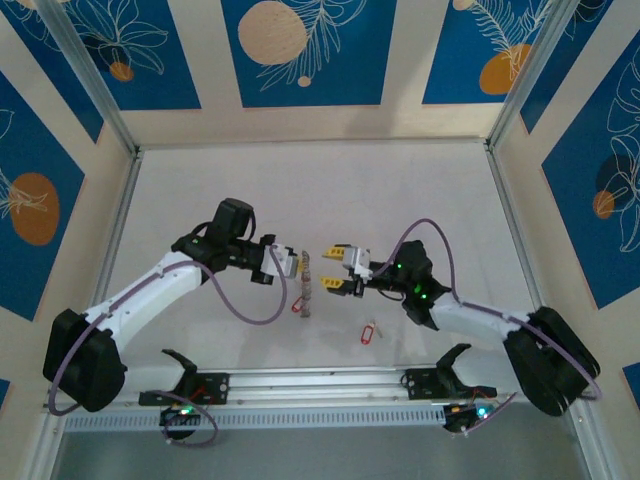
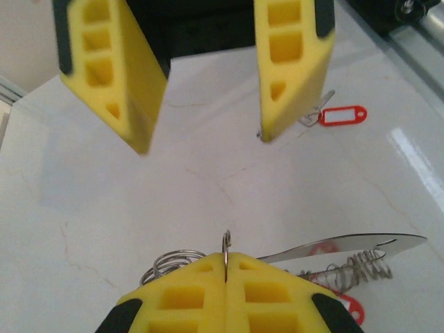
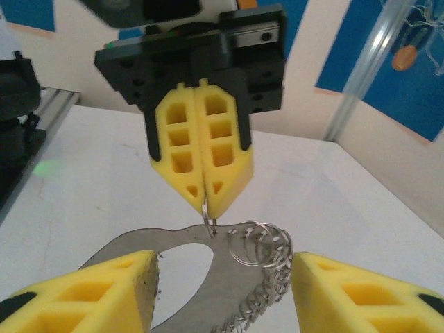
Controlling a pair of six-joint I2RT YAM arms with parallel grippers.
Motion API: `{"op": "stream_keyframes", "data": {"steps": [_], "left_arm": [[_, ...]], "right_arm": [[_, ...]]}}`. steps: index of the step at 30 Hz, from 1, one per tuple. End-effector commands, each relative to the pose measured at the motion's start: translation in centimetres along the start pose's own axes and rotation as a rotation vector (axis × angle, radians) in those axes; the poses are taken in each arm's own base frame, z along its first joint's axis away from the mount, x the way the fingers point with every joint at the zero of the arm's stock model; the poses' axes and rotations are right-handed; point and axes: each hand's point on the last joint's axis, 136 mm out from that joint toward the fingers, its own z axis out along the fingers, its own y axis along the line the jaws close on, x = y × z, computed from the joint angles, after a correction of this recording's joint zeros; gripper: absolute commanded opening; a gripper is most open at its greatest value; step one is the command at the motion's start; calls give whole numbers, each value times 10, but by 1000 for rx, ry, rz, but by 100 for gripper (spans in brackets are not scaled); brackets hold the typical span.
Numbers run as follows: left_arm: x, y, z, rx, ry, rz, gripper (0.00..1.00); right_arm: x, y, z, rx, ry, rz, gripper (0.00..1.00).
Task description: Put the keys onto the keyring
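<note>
A robotics lab cell: white table point(image 1: 320, 190) boxed by blue-printed panels point(image 1: 300, 50), arms point(image 1: 150, 290) mounted on an aluminium rail point(image 1: 320, 380).

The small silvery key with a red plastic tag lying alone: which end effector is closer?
Right. The right end effector sits just beyond the key, slightly to its left; the left end effector is farther left, clamped on a thin metal ring.

Silvery keyring point(image 3: 166, 234) aloft; red-tagged key point(image 2: 340, 115) flat
</note>
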Motion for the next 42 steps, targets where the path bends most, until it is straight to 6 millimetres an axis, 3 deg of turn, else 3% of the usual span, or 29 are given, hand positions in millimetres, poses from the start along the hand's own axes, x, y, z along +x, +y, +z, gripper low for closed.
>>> {"op": "stream_keyframes", "data": {"steps": [1,6,11,19,26,32,37,42], "left_arm": [[-9,4,-2,-55,-35,205,0],[-16,5,-1,-70,-84,258,0],[-21,2,3,-43,-141,263,0],[-25,7,5,-61,-161,291,0],[-43,2,6,-6,-268,228,0],[-58,-1,4,72,-362,138,0],[-62,1,5,101,-388,98,0],[-62,3,5,101,-388,77,0]], "right_arm": [[32,0,-12,67,159,122,55],[26,25,-19,-30,122,78,53],[27,37,-16,-81,125,-23,53],[33,36,-21,-53,172,-64,54],[5,22,-6,-27,64,-123,37],[-23,6,2,27,-60,-142,37],[-26,5,5,25,-72,-154,34],[-22,6,6,23,-60,-145,22]]}}
